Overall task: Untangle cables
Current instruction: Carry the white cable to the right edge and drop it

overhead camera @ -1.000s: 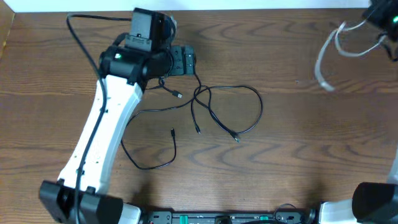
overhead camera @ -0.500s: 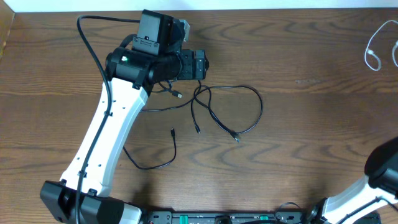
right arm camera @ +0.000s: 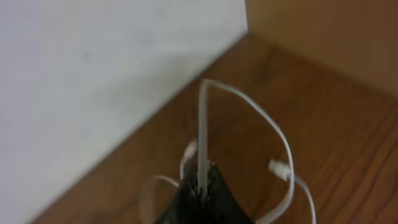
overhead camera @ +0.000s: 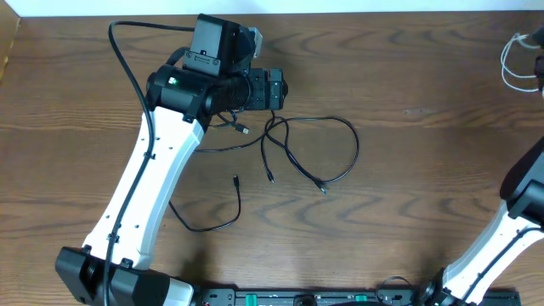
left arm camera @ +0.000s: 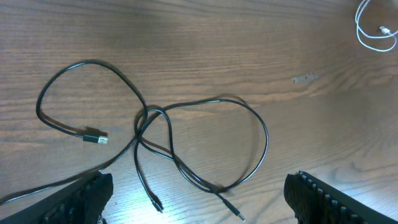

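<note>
Black cables (overhead camera: pixel 313 153) lie looped and crossed on the wooden table's middle; they also show in the left wrist view (left arm camera: pixel 186 134), crossing near the centre. One black cable (overhead camera: pixel 208 223) trails to the lower left. My left gripper (overhead camera: pixel 276 88) hovers above the tangle's upper left, open and empty, its fingers (left arm camera: pixel 198 202) wide apart. The white cable (overhead camera: pixel 516 66) hangs in loops at the far right edge, also in the left wrist view (left arm camera: pixel 373 28). My right gripper (right arm camera: pixel 200 186) is shut on the white cable (right arm camera: pixel 245 134), near the table's back right corner.
A white wall (right arm camera: pixel 93 81) borders the table's back edge. A wooden side panel (right arm camera: pixel 323 37) stands at the right corner. The left arm's own thick black wire (overhead camera: pixel 127 59) arcs over the table's upper left.
My right gripper has carried the white cable from the upper right to the far right edge. My left gripper shifted slightly right above the black tangle, then held still.
</note>
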Tool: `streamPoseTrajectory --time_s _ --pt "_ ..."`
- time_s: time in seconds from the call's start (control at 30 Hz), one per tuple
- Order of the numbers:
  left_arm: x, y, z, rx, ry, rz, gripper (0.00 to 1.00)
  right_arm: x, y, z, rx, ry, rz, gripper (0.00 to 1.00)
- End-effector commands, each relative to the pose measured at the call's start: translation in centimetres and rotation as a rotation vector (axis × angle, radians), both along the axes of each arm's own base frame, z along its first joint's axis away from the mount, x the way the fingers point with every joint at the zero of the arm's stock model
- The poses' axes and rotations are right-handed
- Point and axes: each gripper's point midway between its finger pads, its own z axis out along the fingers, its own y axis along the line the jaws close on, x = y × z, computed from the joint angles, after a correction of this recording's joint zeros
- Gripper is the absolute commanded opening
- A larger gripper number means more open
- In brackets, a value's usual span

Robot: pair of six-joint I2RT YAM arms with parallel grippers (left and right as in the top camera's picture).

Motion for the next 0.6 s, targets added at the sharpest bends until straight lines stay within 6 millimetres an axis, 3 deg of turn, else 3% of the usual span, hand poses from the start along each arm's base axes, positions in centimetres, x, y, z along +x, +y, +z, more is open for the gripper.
streamPoseTrajectory --time_s 0.0,0.03,0.07,0.1,0.3,0.47,0.57 --pt "0.1 -0.3 0.2 -0.005 -0.006 -0.018 0.93 -0.2 0.0 -3.3 0.021 0.074 0.0 0.28" --pt "0.1 -0.3 0.2 -0.004 -0.005 -0.018 0.93 -0.2 0.1 -3.8 0.028 0.084 0.003 0.64" --pt "0.1 -0.3 0.1 -0.003 -0.003 -0.019 0.93 -0.2 0.4 -3.9 0.038 0.089 0.015 0.91" --pt "0.1 -0.3 0.0 -0.003 -0.001 -0.018 0.93 -0.1 0.6 -4.0 0.043 0.091 0.028 0.99" --pt "0.3 -0.4 -0.5 0.001 0.01 -0.019 0.93 -0.3 2.8 -2.4 0.088 0.094 0.126 0.99" --pt "0.3 -0.4 -0.6 0.003 0.014 -0.019 0.93 -2.4 3.9 0.0 0.11 0.137 0.122 0.99" --pt "0.4 -0.4 -0.6 0.003 0.014 -0.019 0.93 -4.0 4.5 2.6 0.118 0.146 0.111 0.99"
